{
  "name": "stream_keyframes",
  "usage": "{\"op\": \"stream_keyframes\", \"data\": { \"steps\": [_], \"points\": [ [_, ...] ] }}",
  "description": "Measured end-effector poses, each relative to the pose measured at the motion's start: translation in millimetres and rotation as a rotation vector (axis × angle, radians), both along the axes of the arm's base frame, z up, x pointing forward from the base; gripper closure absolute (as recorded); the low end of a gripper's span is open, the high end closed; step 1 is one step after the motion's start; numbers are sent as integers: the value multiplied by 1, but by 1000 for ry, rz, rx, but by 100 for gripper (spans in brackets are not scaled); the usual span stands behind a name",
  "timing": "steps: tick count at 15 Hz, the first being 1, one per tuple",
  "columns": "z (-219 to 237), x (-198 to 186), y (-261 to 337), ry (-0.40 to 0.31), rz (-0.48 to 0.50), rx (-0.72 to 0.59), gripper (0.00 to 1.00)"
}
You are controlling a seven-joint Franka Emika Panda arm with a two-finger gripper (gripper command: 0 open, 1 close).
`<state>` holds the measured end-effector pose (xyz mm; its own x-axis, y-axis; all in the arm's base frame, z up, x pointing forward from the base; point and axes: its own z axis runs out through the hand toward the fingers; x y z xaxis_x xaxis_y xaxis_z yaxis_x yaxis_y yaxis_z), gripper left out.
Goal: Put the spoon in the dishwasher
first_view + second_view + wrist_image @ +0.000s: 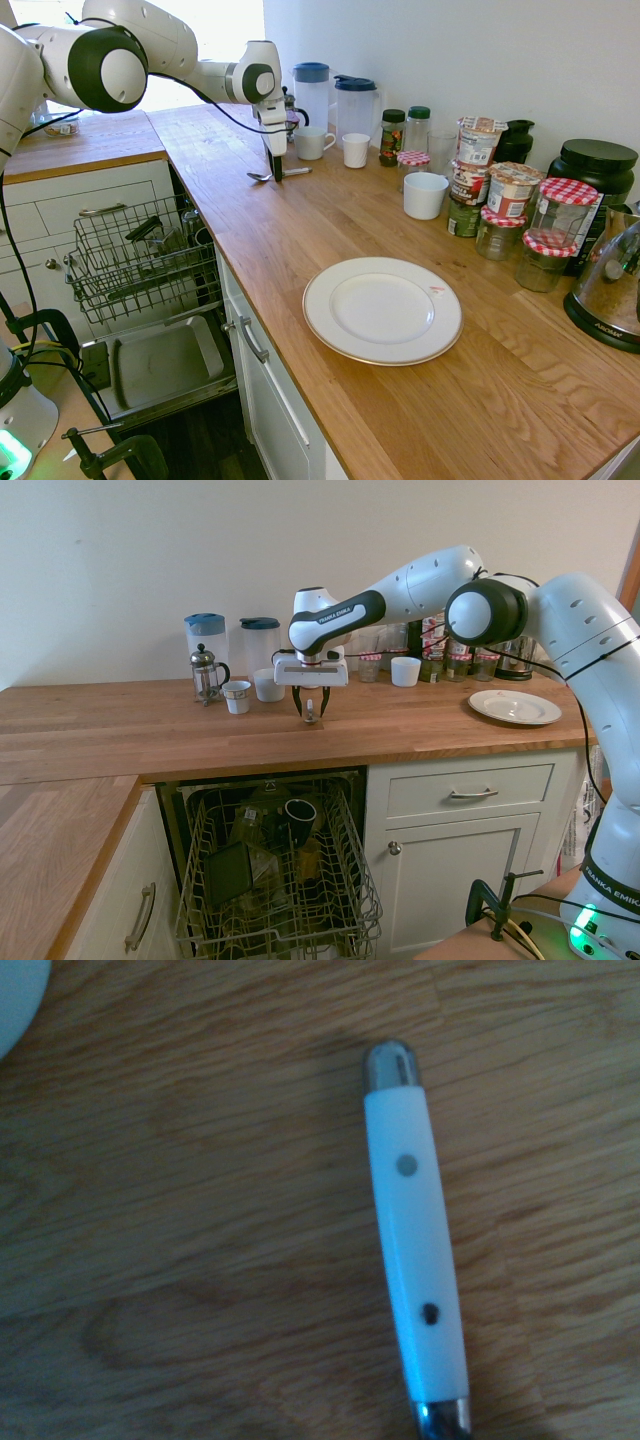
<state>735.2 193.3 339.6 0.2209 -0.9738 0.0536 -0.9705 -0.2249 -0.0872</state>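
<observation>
Spoon (263, 177): one, on countertop (240, 225), apparently between two fingers (325, 702).

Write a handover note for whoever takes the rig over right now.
Gripper: open, down at the counter with its fingers either side of the spoon.
Spoon: lying on the counter, white handle, not gripped.
Dishwasher: open, wire rack pulled out, a dark mug among the things in it.
Done: gripper lined up over the spoon.
Left: close on the spoon, lift it, put it in the dishwasher.
</observation>
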Motion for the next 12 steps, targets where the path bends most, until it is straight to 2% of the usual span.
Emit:
{"op": "stream_keyframes", "data": {
  "steps": [8, 12],
  "points": [
    [-1, -2, 0, 26, -6, 23, 100],
    [1, 0, 2, 9, -6, 38, 100]
  ]
}}
